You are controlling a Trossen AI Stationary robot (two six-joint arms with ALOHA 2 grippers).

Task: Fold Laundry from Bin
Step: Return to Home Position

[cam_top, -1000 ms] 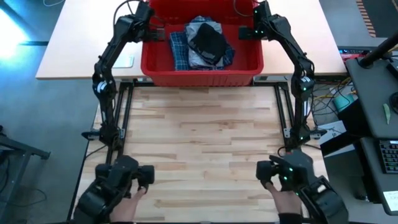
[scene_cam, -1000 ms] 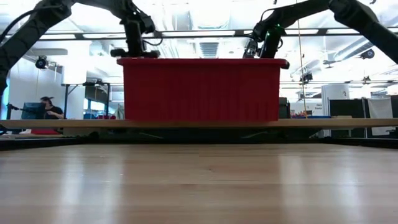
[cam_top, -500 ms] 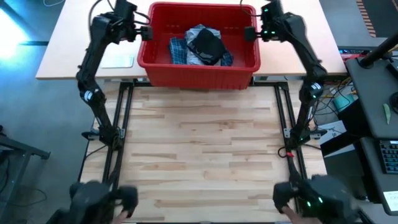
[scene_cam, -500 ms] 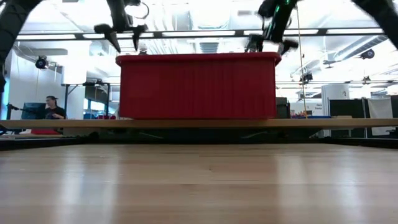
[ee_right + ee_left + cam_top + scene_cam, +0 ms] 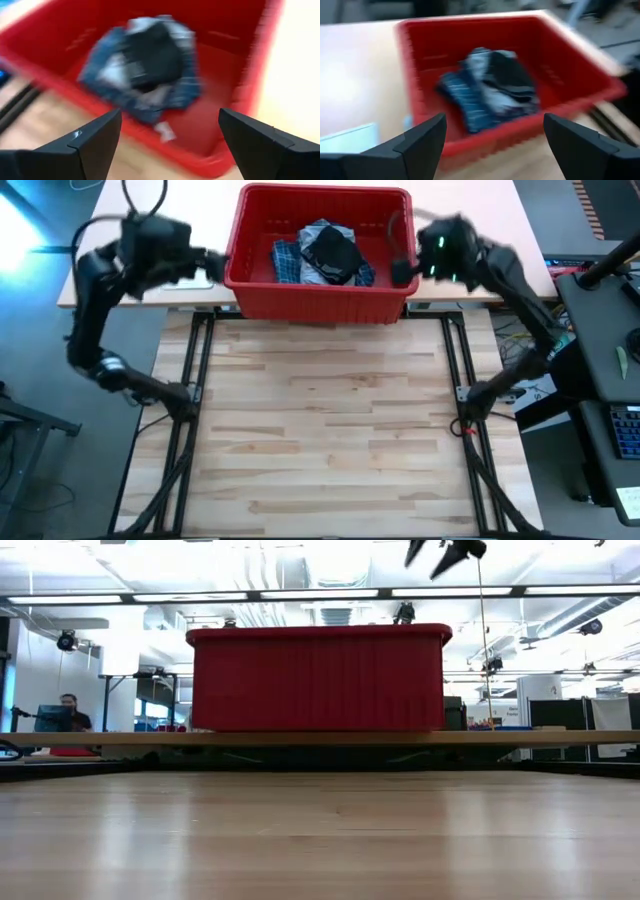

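Left gripper [image 5: 208, 266], as seen from above, is held just outside the left wall of the red bin [image 5: 320, 302], and the right gripper [image 5: 404, 270] is held at the bin's right rim. The bin is set at the near edge of a pale table [image 5: 130, 280], beyond the wooden table [image 5: 320, 420]. The laundry [image 5: 325, 255] is piled in the middle of the bin, with the blue plaid shirt [image 5: 285, 260] toward the left and the black garment [image 5: 336, 248] on top. From table height, the bin is seen standing upright on the farther table. Two dark fingertips, spread apart, are seen at the top edge above the bin's right end, clear of the rim. A person [image 5: 68, 712] is seated far off in the room at the left. Through the left wrist camera, that gripper's fingers [image 5: 420, 145] are seen wide apart and released, with nothing held, and the bin and its laundry are framed between them. Through the right wrist camera, the fingers [image 5: 90, 142] are likewise seen spread and empty, with the laundry lying in the bin beyond them.
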